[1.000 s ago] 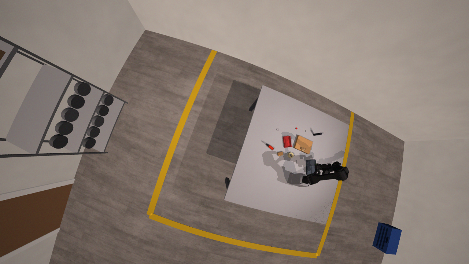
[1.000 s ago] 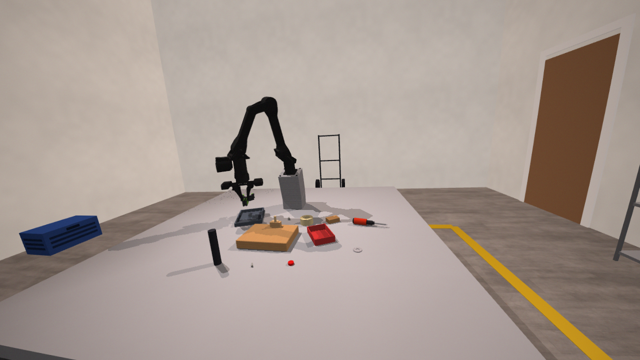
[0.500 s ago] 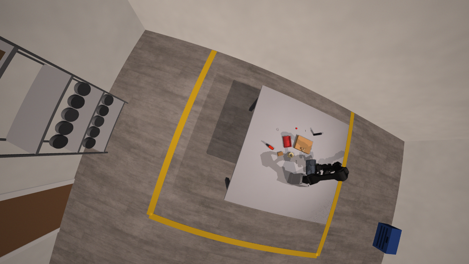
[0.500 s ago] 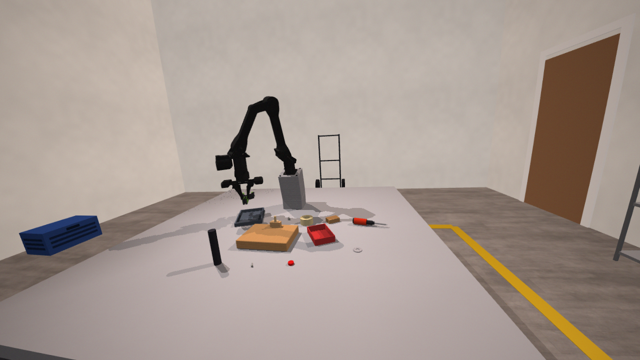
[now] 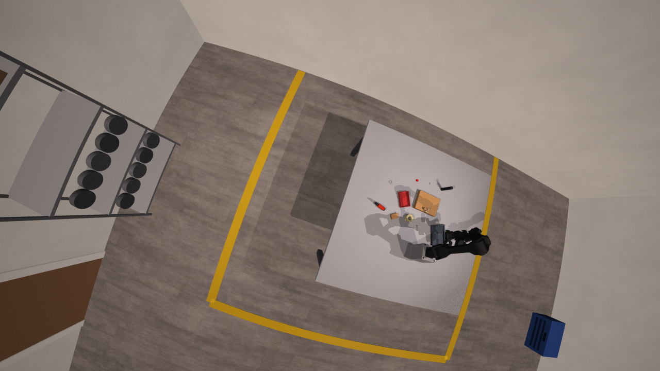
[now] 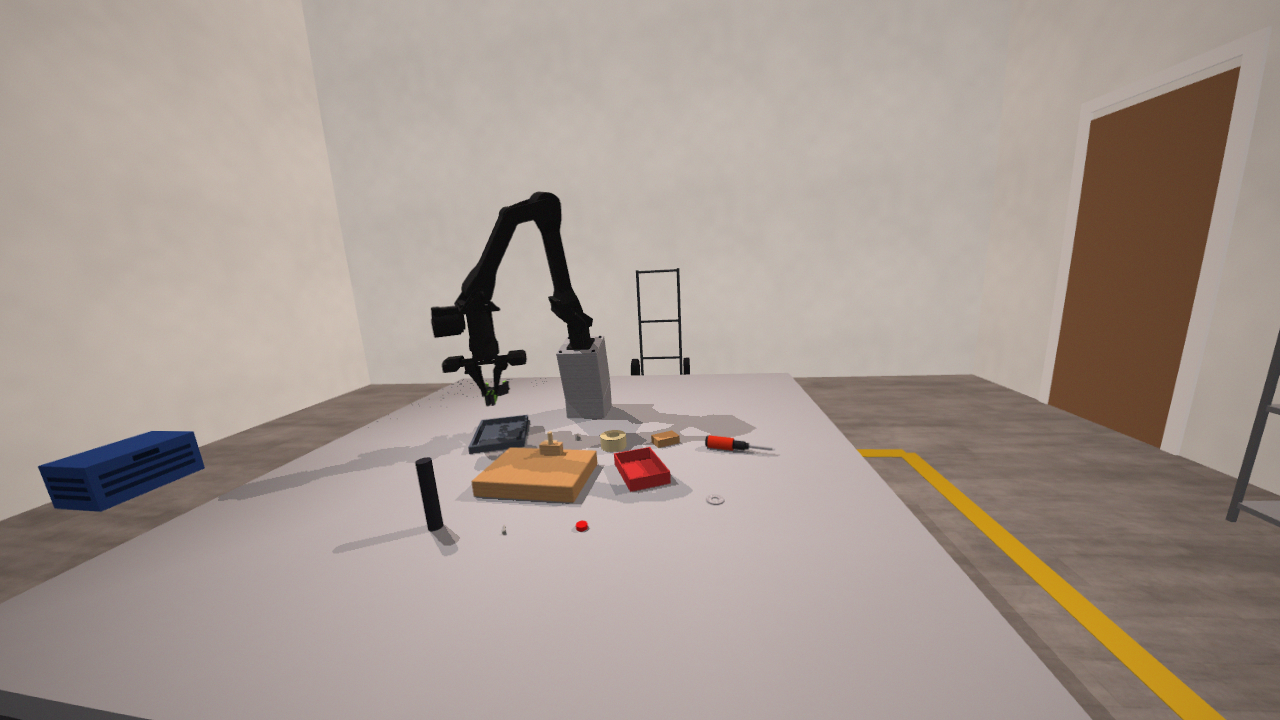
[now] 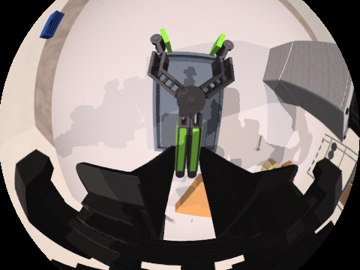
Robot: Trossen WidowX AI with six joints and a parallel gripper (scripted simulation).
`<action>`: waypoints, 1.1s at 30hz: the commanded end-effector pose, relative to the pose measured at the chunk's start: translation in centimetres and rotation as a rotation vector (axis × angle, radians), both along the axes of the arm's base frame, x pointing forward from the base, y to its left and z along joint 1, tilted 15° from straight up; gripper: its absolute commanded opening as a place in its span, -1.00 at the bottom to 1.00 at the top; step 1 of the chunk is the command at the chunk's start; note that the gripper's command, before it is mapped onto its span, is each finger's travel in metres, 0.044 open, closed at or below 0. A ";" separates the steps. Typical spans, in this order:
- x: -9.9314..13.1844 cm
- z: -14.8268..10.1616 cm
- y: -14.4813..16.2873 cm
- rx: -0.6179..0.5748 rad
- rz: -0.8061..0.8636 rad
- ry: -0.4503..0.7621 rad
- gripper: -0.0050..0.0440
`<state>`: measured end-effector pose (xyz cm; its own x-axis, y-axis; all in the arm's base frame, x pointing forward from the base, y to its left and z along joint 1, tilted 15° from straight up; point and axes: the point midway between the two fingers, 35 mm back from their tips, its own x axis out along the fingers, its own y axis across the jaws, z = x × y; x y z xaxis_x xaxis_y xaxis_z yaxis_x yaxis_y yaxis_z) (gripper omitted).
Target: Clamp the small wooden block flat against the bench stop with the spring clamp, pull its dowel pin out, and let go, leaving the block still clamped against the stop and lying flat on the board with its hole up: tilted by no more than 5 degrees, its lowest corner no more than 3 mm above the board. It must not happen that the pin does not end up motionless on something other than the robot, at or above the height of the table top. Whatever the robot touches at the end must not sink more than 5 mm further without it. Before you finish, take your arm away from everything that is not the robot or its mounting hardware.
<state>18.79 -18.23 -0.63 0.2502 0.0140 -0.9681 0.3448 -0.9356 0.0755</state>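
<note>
My gripper [image 7: 187, 151] is shut on the green handles of the spring clamp [image 7: 191, 101]. The clamp's dark jaws with green tips stand spread apart. I hold it in the air above a dark tray [image 6: 499, 433], which also shows in the wrist view [image 7: 165, 105]. In the side view the gripper [image 6: 489, 386] hangs left of the arm's grey pedestal [image 6: 583, 376]. The wooden board [image 6: 537, 474] lies in front of the tray. The small block with its upright dowel pin [image 6: 550, 443] sits at the board's far edge. I cannot make out the bench stop.
A red bin [image 6: 641, 468], a tape roll [image 6: 613, 439], a loose wooden block [image 6: 665, 437] and a red-handled screwdriver [image 6: 729, 442] lie right of the board. A black cylinder [image 6: 430, 494] stands to its left. A red button [image 6: 581, 525] and a washer [image 6: 715, 496] lie nearer the front.
</note>
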 end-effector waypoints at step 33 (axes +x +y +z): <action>0.2 1.2 0.1 -0.046 0.145 -0.010 -0.80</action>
<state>18.86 -18.15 0.41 0.2568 0.0080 -0.9664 0.4529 -0.8844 0.1131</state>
